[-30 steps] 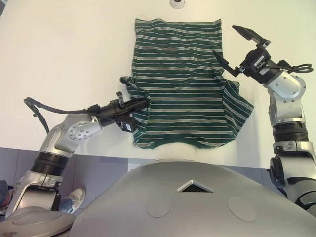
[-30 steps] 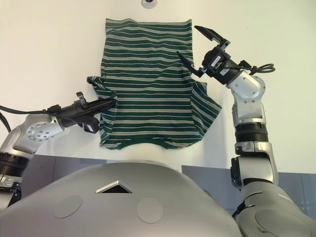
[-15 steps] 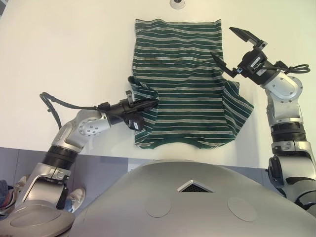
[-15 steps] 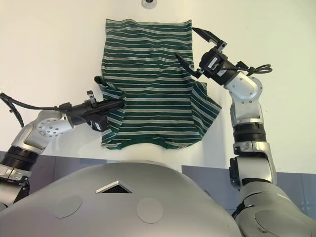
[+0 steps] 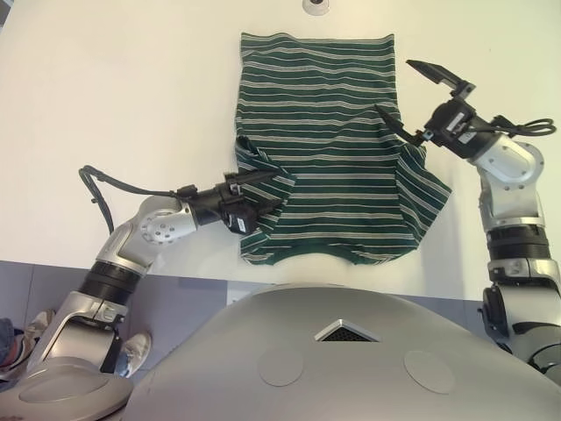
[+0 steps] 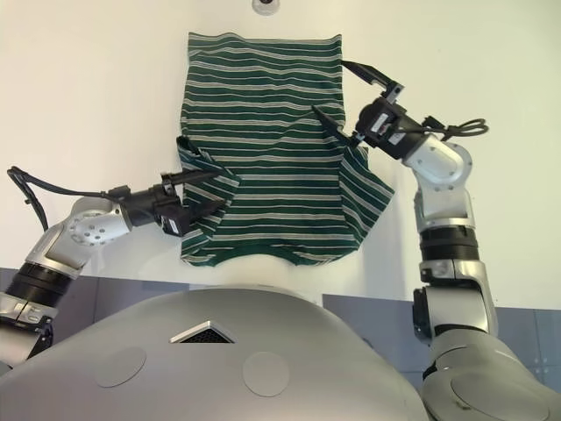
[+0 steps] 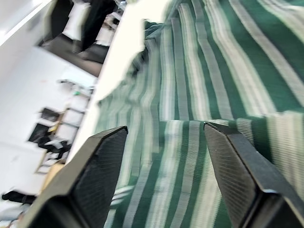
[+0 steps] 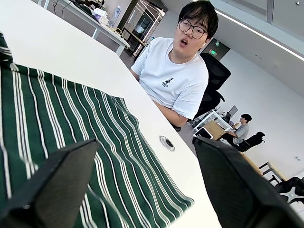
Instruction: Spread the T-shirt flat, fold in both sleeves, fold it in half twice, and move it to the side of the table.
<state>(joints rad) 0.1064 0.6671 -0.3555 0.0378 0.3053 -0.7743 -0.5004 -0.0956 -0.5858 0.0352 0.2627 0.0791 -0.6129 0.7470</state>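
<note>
We judge the sleeve folds half done: our left gripper (image 5: 267, 187) hangs with jaws apart, gripping nothing, over the left sleeve (image 5: 261, 169), which lies turned in on the green striped T-shirt (image 5: 333, 132). Our right gripper (image 5: 394, 86) hovers wide open just above the unfolded right sleeve (image 5: 427, 189), so next it must drop, pinch that edge and carry it inward. The collar end sits near the white table (image 5: 114, 88) front edge, with broad tabletop either side
</note>
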